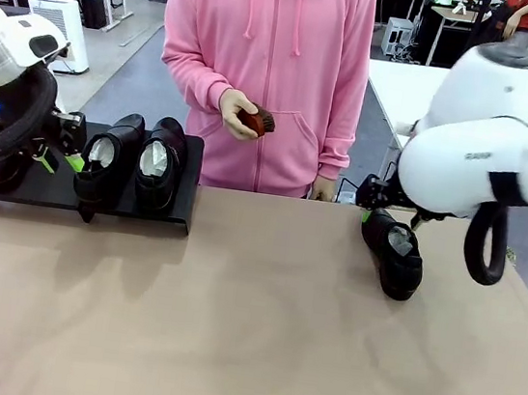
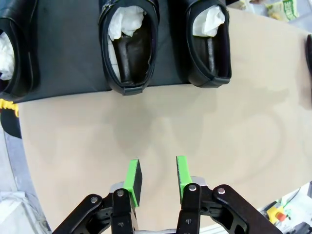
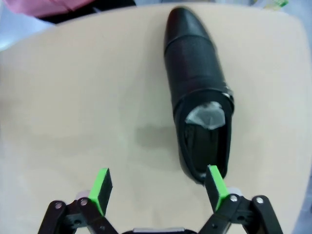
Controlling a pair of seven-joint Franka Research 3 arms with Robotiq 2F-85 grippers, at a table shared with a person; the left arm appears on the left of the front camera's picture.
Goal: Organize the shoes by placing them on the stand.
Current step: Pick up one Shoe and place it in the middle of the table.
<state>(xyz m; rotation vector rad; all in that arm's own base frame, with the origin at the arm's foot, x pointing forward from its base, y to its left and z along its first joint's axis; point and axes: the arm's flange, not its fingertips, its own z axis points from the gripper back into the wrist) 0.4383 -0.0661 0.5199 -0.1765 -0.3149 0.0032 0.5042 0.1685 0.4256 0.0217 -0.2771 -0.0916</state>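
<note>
The black stand (image 1: pixel 51 191) sits at the table's left with three glossy black shoes on it: two (image 1: pixel 108 162) (image 1: pixel 159 164) side by side, the third (image 2: pixel 12 48) at the left wrist picture's edge. The stand (image 2: pixel 68 53) holds them with their heels toward the wrist camera. My left gripper (image 1: pixel 61 162) hovers just in front of the stand; its jaws (image 2: pixel 156 178) are partly open with nothing between them. A fourth shoe (image 1: pixel 393 249) lies on the table at the right. My right gripper (image 1: pixel 389 211) hangs over it, wide open (image 3: pixel 158 187), one pad beside that shoe's (image 3: pixel 200 97) heel.
A person in a pink hoodie stands at the far side, holding a small brown brush (image 1: pixel 255 118) in one hand. The tan table (image 1: pixel 246 332) stretches bare between the stand and the lone shoe.
</note>
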